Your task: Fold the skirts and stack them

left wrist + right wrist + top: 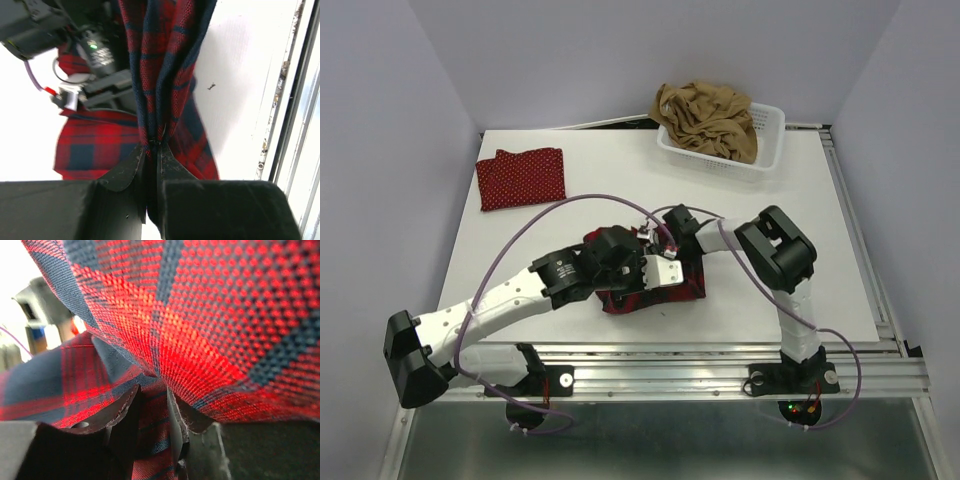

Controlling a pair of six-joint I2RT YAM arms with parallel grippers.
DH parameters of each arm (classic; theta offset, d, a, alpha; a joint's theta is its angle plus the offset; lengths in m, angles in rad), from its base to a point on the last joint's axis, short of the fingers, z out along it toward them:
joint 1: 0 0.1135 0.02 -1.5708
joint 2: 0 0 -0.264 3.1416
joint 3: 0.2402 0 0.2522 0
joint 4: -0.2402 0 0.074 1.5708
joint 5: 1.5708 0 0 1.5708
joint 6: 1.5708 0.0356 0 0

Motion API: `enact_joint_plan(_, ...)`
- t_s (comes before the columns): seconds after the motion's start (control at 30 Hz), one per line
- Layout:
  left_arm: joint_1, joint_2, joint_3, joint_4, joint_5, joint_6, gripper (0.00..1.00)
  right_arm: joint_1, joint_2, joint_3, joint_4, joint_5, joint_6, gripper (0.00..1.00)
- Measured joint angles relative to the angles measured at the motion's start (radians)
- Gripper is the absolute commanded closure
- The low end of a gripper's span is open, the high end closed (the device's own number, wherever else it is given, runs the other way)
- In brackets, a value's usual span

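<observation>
As the plaid skirt (686, 290) bunches between them, left gripper (152, 147) pinches it and right gripper (161, 392) is part open at it.

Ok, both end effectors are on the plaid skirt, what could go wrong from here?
The left end effector pinches the plaid skirt with the part-open right end effector close by, so they may collide while folding. The left one holds only a bunched fold, which could slip. The purple cable loops nearby and might snag.
</observation>
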Motion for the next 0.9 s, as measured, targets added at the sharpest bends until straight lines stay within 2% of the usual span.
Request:
enact_joint_plan(0.13, 0.013, 0.019, 0.018, -0.011, -0.005, 0.006, 1.0, 0.072, -0.038, -0.032, -0.025, -0.021, -0.042, 0.65)
enact_joint_plan(0.23, 0.018, 0.021, 0.018, -0.015, 0.0, 0.023, 1.0, 0.101, -0.06, -0.03, -0.058, -0.015, -0.085, 0.59)
enact_joint_plan(0.27, 0.019, 0.021, 0.018, -0.015, 0.007, 0.028, 1.0, 0.107, -0.07, -0.026, -0.075, -0.008, -0.103, 0.54)
enact_joint_plan(0.33, 0.019, 0.018, 0.018, -0.015, 0.029, 0.039, 1.0, 0.107, -0.085, 0.002, -0.129, 0.016, -0.141, 0.51)
enact_joint_plan(0.5, 0.019, -0.016, 0.018, -0.024, 0.104, 0.05, 1.0, 0.05, -0.097, 0.173, -0.259, 0.084, -0.236, 0.42)
enact_joint_plan(0.67, 0.019, -0.047, 0.011, -0.043, 0.187, 0.053, 1.0, -0.034, -0.064, 0.444, -0.344, 0.127, -0.299, 0.37)
enact_joint_plan(0.83, 0.019, -0.048, 0.0, -0.069, 0.233, 0.053, 1.0, -0.088, 0.028, 0.659, -0.361, 0.15, -0.32, 0.39)
enact_joint_plan(0.9, 0.019, -0.048, 0.0, -0.077, 0.241, 0.053, 1.0, -0.101, 0.079, 0.721, -0.362, 0.161, -0.329, 0.42)
